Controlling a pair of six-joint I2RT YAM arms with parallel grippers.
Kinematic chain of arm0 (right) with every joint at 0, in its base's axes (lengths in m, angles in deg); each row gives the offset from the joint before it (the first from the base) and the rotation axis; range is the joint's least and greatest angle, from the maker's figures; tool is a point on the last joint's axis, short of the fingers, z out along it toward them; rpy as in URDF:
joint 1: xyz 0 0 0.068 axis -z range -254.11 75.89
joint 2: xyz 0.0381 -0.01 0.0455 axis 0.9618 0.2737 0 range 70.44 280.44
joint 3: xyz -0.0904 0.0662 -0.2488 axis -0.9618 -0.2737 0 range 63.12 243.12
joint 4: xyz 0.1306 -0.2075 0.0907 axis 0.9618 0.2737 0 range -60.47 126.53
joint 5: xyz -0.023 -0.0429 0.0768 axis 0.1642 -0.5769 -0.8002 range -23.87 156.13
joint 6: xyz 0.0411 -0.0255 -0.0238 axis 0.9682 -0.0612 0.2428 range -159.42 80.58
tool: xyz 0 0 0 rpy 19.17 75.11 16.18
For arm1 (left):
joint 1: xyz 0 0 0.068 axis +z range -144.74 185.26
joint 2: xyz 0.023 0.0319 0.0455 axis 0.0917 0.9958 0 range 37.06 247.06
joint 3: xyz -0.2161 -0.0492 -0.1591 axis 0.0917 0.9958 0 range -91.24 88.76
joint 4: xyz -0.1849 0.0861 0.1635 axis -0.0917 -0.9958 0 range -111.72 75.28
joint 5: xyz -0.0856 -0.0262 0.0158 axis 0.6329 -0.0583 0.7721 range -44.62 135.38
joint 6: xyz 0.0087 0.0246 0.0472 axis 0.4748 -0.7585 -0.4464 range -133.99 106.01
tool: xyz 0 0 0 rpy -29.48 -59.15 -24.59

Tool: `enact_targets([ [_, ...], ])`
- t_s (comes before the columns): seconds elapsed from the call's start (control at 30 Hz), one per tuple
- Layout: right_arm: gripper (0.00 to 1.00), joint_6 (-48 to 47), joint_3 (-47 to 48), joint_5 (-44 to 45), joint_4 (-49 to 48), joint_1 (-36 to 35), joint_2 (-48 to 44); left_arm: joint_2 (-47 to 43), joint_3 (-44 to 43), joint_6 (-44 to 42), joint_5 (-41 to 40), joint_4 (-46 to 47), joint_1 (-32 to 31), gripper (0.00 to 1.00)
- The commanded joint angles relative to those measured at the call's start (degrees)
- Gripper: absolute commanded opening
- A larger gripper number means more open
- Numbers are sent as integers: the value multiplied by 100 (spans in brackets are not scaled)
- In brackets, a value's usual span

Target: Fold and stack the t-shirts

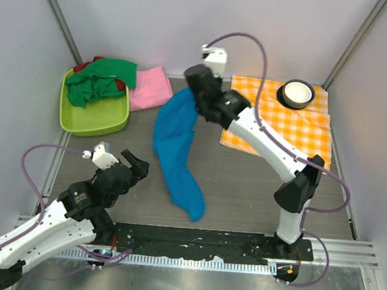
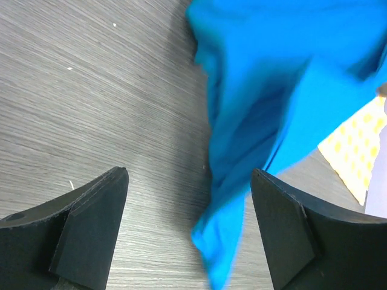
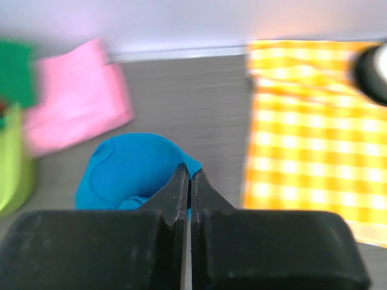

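Note:
A bright blue t-shirt (image 1: 176, 147) lies stretched from the back middle of the table toward the front. My right gripper (image 1: 199, 99) is shut on its far end, the blue cloth (image 3: 136, 169) pinched between its fingertips (image 3: 181, 175). My left gripper (image 1: 136, 164) stands open at the shirt's near left side, and the shirt's lower tip (image 2: 224, 241) lies on the table to the right of its fingers (image 2: 91, 211). A pink t-shirt (image 1: 151, 87) lies folded at the back. A green t-shirt (image 1: 99, 79) is heaped over a red one (image 1: 82, 65) in the basin.
A lime green basin (image 1: 90, 119) stands at the back left. An orange-and-white checked cloth (image 1: 287, 123) lies at the back right with a black-rimmed white bowl (image 1: 297, 93) on it. Grey walls and metal posts ring the table.

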Motion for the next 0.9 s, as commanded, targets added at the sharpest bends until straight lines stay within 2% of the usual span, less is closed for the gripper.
enact_targets([
  [0.0,1,66,118,897,534,892,-376,258,-17,-272,385,686,-1,86],
  [0.1,1,5,-390,1257,598,1043,-989,381,62,-342,500,828,-1,86],
  [0.23,1,-30,-1558,1003,263,1052,-1755,408,107,-430,351,933,-1,86],
  [0.43,1,338,-2174,274,589,1026,-2090,767,71,-501,403,1232,-1,86],
  [0.57,1,374,-2483,133,640,955,-2275,1382,54,-544,464,1766,-1,86],
  [0.6,1,444,-2527,150,702,877,-2319,1784,-25,-597,473,1830,-1,86],
  [0.67,1,392,-2668,413,921,579,-2564,2164,-453,-790,543,1892,-1,86],
  [0.73,1,584,-2834,1095,1202,-184,-2837,2551,-745,-965,693,1883,-1,86],
  [0.8,1,1108,-3054,1319,1554,-991,-3458,2465,-869,-958,702,1918,-1,86],
  [0.87,1,1488,-3554,1197,1808,-1294,-3935,2254,-747,-984,632,2075,-1,86],
])
